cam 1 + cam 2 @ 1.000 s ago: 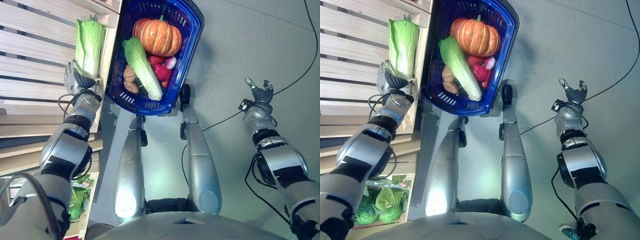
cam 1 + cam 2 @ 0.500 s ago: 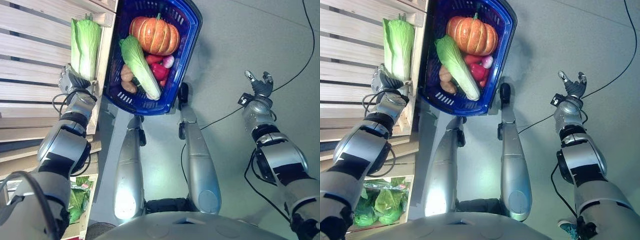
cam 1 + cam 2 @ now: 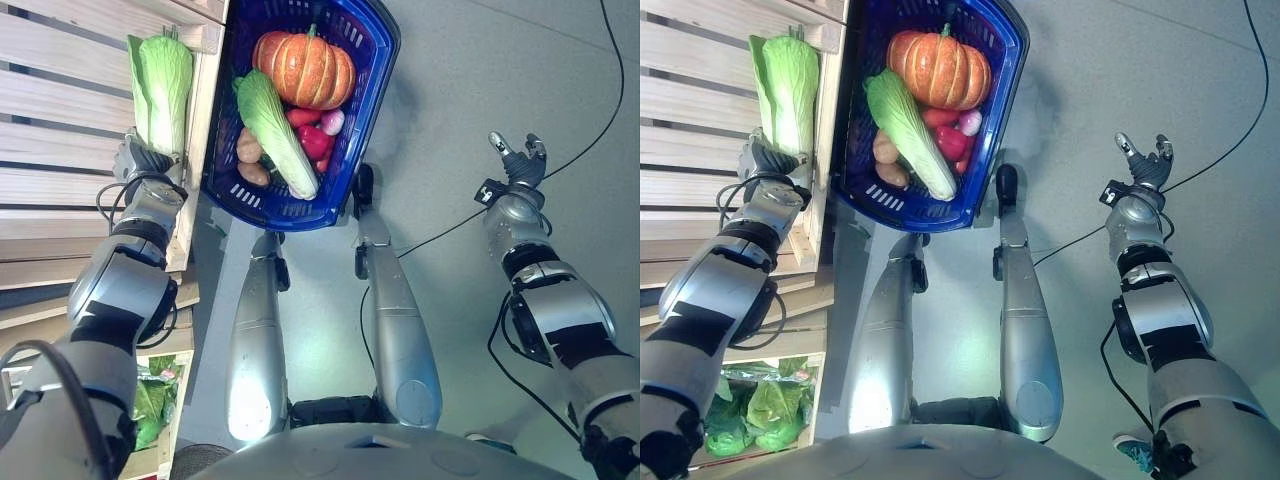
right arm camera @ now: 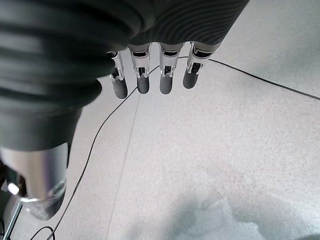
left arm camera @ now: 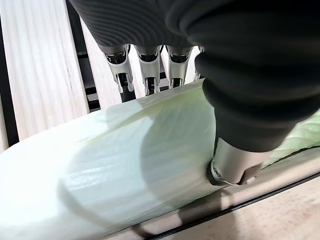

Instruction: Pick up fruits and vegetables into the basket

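Note:
A pale green napa cabbage (image 3: pixel 160 90) lies on the wooden slatted rack (image 3: pixel 70 100) at the left. My left hand (image 3: pixel 140 160) is shut on its lower end; in the left wrist view the fingers (image 5: pixel 145 70) and thumb (image 5: pixel 235 165) wrap the cabbage (image 5: pixel 125 165). The blue basket (image 3: pixel 372 70) sits to the right of the rack, holding an orange pumpkin (image 3: pixel 303 70), another napa cabbage (image 3: pixel 272 130), red peppers (image 3: pixel 312 140) and potatoes (image 3: pixel 247 160). My right hand (image 3: pixel 516 165) hangs open over bare floor at the right, holding nothing.
A wooden edge board (image 3: pixel 195 150) of the rack separates the held cabbage from the basket. Bagged green leaves (image 3: pixel 760 405) lie in a lower crate at the bottom left. Grey floor (image 3: pixel 480 70) extends to the right of the basket.
The whole picture has shifted a little leftward, so the camera moved. My left hand has just closed on the cabbage, which sits slightly further left and up on the rack. The right hand stays idle.

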`<state>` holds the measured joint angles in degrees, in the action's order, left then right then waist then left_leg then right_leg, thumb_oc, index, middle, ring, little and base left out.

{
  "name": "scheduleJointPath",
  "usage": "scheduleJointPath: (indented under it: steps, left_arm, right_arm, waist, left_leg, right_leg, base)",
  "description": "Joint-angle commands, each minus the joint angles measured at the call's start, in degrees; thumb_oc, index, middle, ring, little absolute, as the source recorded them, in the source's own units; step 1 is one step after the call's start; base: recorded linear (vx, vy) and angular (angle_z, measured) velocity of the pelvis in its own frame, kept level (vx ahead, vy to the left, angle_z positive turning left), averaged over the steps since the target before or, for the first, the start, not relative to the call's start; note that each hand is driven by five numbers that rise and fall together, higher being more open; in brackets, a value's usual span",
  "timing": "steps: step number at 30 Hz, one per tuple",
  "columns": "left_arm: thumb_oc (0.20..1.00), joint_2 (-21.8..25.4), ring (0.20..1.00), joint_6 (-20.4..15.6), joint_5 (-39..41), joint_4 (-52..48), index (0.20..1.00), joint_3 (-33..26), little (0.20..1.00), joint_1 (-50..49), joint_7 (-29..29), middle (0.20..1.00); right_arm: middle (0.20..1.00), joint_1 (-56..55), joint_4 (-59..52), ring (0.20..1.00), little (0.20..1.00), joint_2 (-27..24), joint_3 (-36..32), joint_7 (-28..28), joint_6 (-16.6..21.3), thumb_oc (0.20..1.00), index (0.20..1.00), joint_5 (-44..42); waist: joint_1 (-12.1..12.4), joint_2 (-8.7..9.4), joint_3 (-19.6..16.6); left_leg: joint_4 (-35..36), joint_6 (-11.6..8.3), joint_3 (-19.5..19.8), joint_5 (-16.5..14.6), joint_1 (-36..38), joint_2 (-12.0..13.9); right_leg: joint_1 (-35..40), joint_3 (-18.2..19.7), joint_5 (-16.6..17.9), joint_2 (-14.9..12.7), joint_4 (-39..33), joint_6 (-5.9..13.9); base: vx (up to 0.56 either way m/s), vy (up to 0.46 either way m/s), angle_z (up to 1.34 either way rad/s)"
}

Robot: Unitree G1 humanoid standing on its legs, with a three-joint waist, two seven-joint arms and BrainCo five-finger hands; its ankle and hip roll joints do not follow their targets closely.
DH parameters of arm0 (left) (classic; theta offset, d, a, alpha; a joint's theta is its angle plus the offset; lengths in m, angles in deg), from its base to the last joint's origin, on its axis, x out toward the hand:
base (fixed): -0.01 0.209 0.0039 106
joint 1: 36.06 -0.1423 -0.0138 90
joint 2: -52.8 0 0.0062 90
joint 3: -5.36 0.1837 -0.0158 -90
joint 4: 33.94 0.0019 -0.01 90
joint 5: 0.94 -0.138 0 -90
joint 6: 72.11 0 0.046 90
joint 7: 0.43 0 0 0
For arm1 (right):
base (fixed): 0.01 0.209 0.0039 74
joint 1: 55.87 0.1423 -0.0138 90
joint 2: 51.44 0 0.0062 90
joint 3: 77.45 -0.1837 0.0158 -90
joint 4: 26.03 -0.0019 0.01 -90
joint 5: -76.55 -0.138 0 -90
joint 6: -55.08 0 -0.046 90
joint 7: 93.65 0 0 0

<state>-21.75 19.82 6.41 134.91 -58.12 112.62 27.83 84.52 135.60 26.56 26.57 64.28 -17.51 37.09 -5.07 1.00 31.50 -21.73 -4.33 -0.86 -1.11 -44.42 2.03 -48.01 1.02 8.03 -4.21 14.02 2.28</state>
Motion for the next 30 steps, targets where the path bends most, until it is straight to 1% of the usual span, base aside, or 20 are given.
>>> scheduleJointPath:
  steps: [1,4,7,9,10,13,17,19,22,23,25,28,30]
  left_arm:
    - [0.200,-1.04,0.200,-1.07,3.74,3.29,0.200,-3.28,0.200,-0.85,-2.34,0.200]
    - [0.200,-1.17,0.200,-2.30,5.88,3.31,0.200,-3.83,0.200,-1.18,-2.81,0.200]
    - [0.200,-1.21,0.200,-4.62,8.92,3.10,0.200,-4.85,0.200,-1.87,-2.72,0.200]
    - [0.200,-1.26,0.200,-8.08,11.15,2.37,0.200,-6.02,0.200,-2.60,-1.56,0.200]
    - [0.200,-1.24,0.200,-8.67,11.45,2.22,0.200,-6.21,0.200,-2.75,-1.35,0.200]
    - [0.200,-0.85,0.200,-13.43,13.76,-1.51,0.200,-8.31,0.200,-4.62,0.30,0.200]
    - [0.200,-0.65,0.200,-17.27,14.33,-6.57,0.200,-10.20,0.200,-7.24,2.67,0.200]
    - [0.200,-1.04,0.200,-19.48,13.55,-10.09,0.200,-11.32,0.200,-9.01,4.59,0.200]
    - [0.200,-1.57,0.200,-20.68,11.27,-13.73,0.200,-11.53,0.200,-10.17,6.59,0.200]
    - [0.200,-2.15,0.200,-21.81,7.32,-17.49,0.200,-10.95,0.200,-11.56,8.75,0.200]
    - [0.200,-2.37,0.200,-22.54,4.48,-22.80,0.200,-10.14,0.200,-13.25,10.43,0.200]
    - [0.200,-2.56,0.200,-23.34,-0.74,-30.62,0.200,-8.78,0.200,-15.61,12.35,0.200]
    - [0.200,-2.44,0.200,-23.71,-2.95,-33.25,0.200,-7.94,0.200,-16.35,12.78,0.200]
  right_arm:
    - [1.000,-2.01,-1.34,1.000,1.000,0.66,0.70,0.18,3.00,1.000,1.000,-2.08]
    - [1.000,-2.08,-1.62,1.000,1.000,1.06,0.92,0.64,3.52,1.000,1.000,-2.16]
    - [1.000,-2.24,-2.13,1.000,1.000,1.19,1.22,1.63,4.49,1.000,1.000,-2.03]
    - [1.000,-2.44,-3.11,1.000,1.000,1.41,1.56,2.65,5.35,1.000,1.000,-2.23]
    - [1.000,-2.50,-3.31,1.000,1.000,1.43,1.62,2.84,5.49,1.000,1.000,-2.26]
    - [1.000,-3.41,-6.71,1.000,1.000,1.60,2.20,4.29,6.71,1.000,1.000,-2.69]
    - [1.000,-4.60,-10.55,1.000,1.000,2.00,2.26,4.56,7.75,1.000,1.000,-3.12]
    - [1.000,-5.31,-12.98,1.000,1.000,2.54,2.15,4.66,8.59,1.000,1.000,-2.77]
    - [1.000,-5.86,-15.92,1.000,1.000,2.97,2.29,4.30,8.80,1.000,1.000,-2.83]
    - [1.000,-6.81,-19.16,1.000,1.000,3.28,2.48,4.98,8.50,1.000,1.000,-3.62]
    - [1.000,-8.44,-23.75,1.000,1.000,3.39,2.83,7.85,7.63,1.000,1.000,-5.76]
    - [1.000,-11.21,-30.13,1.000,1.000,3.78,3.42,14.34,6.44,1.000,1.000,-9.77]
    - [1.000,-12.25,-32.70,1.000,1.000,3.81,3.87,15.78,6.15,1.000,1.000,-10.68]
  waist:
    - [-0.14,-0.15,-1.71]
    - [-0.06,-0.18,-1.71]
    - [0.06,-0.34,-1.71]
    - [0.17,-0.49,-1.71]
    - [0.17,-0.51,-1.71]
    - [0.43,-0.91,-1.71]
    - [0.87,-1.59,-1.71]
    - [1.20,-2.03,-1.71]
    - [1.39,-2.27,-1.71]
    - [1.55,-2.41,-1.71]
    - [1.74,-2.51,-1.71]
    - [2.12,-2.46,-1.71]
    - [2.26,-2.40,-1.71]
  left_leg:
    - [5.81,0.44,-1.01,3.02,-0.81,-2.39]
    - [5.95,0.38,-0.92,3.12,-0.72,-2.39]
    - [5.93,0.32,-0.81,3.12,-0.49,-2.42]
    - [6.01,0.29,-0.65,3.12,-0.27,-2.51]
    - [6.03,0.27,-0.63,3.13,-0.22,-2.51]
    - [6.15,0.09,-0.34,3.21,0.07,-2.69]
    - [6.54,-0.01,0.12,3.39,0.37,-2.97]
    - [7.04,-0.04,0.38,3.53,0.70,-3.12]
    - [7.60,-0.03,0.46,4.09,0.58,-3.17]
    - [7.68,-0.05,0.53,3.82,0.99,-3.23]
    - [7.69,-0.09,0.50,3.92,0.99,-3.20]
    - [7.81,-0.10,0.54,4.13,0.97,-3.23]
    - [7.75,-0.11,0.58,4.20,0.98,-3.25]
  right_leg:
    - [1.28,-3.66,-8.34,3.66,4.61,1.22]
    - [1.36,-3.66,-8.31,3.65,4.52,1.21]
    - [1.52,-3.67,-8.43,3.59,4.71,1.20]
    - [1.64,-3.66,-8.52,3.61,4.84,1.19]
    - [1.68,-3.66,-8.54,3.61,4.83,1.19]
    - [2.05,-3.65,-8.63,3.53,4.62,1.20]
    - [2.35,-3.78,-8.72,3.45,4.42,1.17]
    - [2.80,-3.86,-8.86,3.39,4.04,1.13]
    - [2.76,-3.99,-8.44,3.39,3.57,1.04]
    - [3.19,-4.09,-8.81,3.37,3.64,0.97]
    - [3.33,-4.25,-8.84,3.33,3.70,0.87]
    - [3.50,-4.53,-8.77,3.29,3.77,0.86]
    - [3.60,-4.66,-8.69,3.24,3.86,0.91]
  base:
    - [0.00,0.000,0.00]
    - [0.00,0.000,0.00]
    - [0.00,0.000,0.00]
    - [0.00,0.000,0.00]
    - [0.00,0.000,0.00]
    - [0.00,-0.021,0.00]
    - [0.00,-0.017,0.00]
    - [0.00,0.000,0.00]
    - [0.00,0.000,0.00]
    - [0.00,0.000,0.00]
    - [0.00,0.000,0.00]
    - [0.00,0.000,0.00]
    - [0.00,-0.013,0.02]
